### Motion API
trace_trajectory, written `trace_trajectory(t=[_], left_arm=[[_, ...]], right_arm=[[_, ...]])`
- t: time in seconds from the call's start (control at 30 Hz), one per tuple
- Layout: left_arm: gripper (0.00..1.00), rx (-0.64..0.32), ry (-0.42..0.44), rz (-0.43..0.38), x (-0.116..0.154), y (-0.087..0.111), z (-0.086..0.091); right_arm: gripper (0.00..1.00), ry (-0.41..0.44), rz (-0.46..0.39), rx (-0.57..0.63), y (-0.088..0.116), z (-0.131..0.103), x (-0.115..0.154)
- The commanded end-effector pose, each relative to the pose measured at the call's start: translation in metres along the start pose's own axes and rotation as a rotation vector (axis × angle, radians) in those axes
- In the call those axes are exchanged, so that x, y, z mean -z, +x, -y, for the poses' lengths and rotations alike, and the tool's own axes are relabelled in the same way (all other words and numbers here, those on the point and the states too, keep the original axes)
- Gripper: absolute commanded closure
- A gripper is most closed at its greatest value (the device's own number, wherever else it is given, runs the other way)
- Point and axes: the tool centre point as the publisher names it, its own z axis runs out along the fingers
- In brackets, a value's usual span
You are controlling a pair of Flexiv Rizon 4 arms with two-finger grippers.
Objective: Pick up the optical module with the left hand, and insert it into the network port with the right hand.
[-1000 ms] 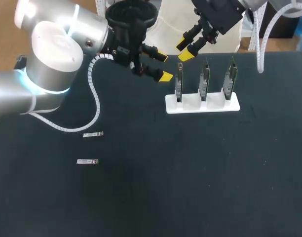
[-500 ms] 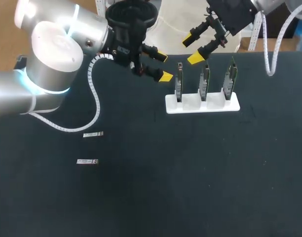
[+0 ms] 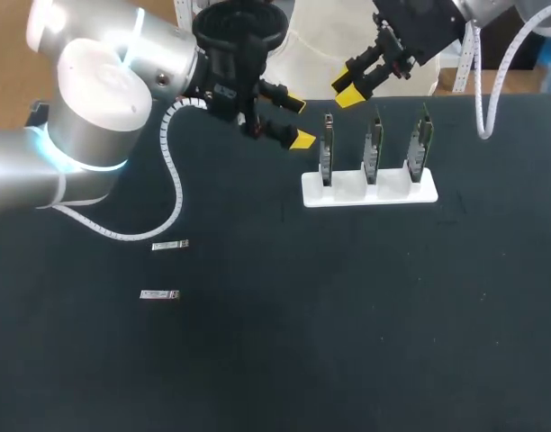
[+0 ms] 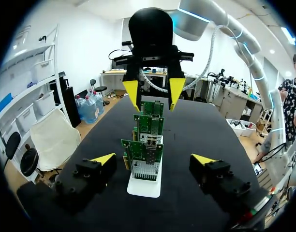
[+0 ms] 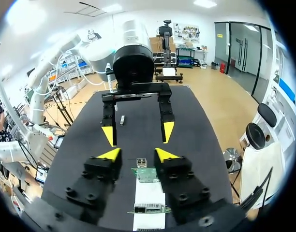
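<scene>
Nearest the robot, two slim silver optical modules, the nearer optical module (image 3: 158,294) and the farther optical module (image 3: 170,244), lie flat on the dark matte tabletop (image 3: 347,324). Both are well to the left of the white plastic rack (image 3: 369,191) and on its near side, and nothing touches either. The left gripper (image 3: 298,121) hangs just left of the rack, its yellow-tipped fingers spread wide and empty. The right gripper (image 3: 347,90) hovers behind the rack's left end, its fingers parted by a narrower gap and pinching nothing.

The pickup looks not yet begun, and the trouble likely starts there. The modules are thin and sit low, so closing fingers could scrape the tabletop or skid a smooth metal bar away. An off-centre grip might leave the module twisted, spoiling the handover to the right gripper. At the rack, a misaligned push could tilt a board in its slot or shove the light rack along. Both arms crowd the rack's left end, so a clash is possible.

The modules read as hard, smooth rectangular bars, and the tabletop as a dull, faintly speckled mat. The rack is glossy and moulded, holding three green circuit boards (image 3: 374,148) upright, thin and rigid. In the left wrist view the closest board carries a silver metal port cage (image 4: 144,168) with a grille-like face
</scene>
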Motion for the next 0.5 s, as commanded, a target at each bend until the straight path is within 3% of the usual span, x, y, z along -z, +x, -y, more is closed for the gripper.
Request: trace_trajectory(t=[0.03, 0.5], left_arm=[[0.0, 0.002, 0.003, -0.005, -0.001, -0.001, -0.002], [0.0, 0.002, 0.003, -0.005, -0.001, -0.001, -0.002]], right_arm=[[1.0, 0.009, -0.006, -0.002, 0.001, 0.002, -0.008], [1.0, 0.001, -0.012, -0.02, 0.005, 0.007, -0.019]])
